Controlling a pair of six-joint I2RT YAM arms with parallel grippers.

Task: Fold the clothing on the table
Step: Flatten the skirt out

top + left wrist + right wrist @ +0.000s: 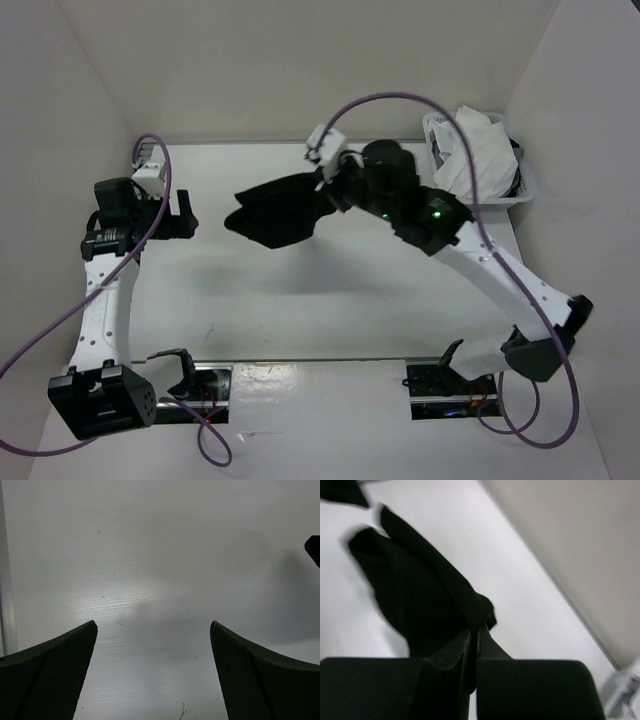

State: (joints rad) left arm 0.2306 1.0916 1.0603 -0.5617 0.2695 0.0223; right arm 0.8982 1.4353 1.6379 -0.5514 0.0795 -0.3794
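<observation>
Far right corner has a small white plastic basket [528,188]; a crumpled white cloth [490,140] is stuffed in it and piles up well over the rim; there's something dark [516,162] tucked at the right side of the cloth, can't tell what it is; plain pale walls box in the whole scene, back wall [300,60], left wall [50,120], right wall [590,150]; right wrist view catches a blurry bit of the basket bottom right.
</observation>
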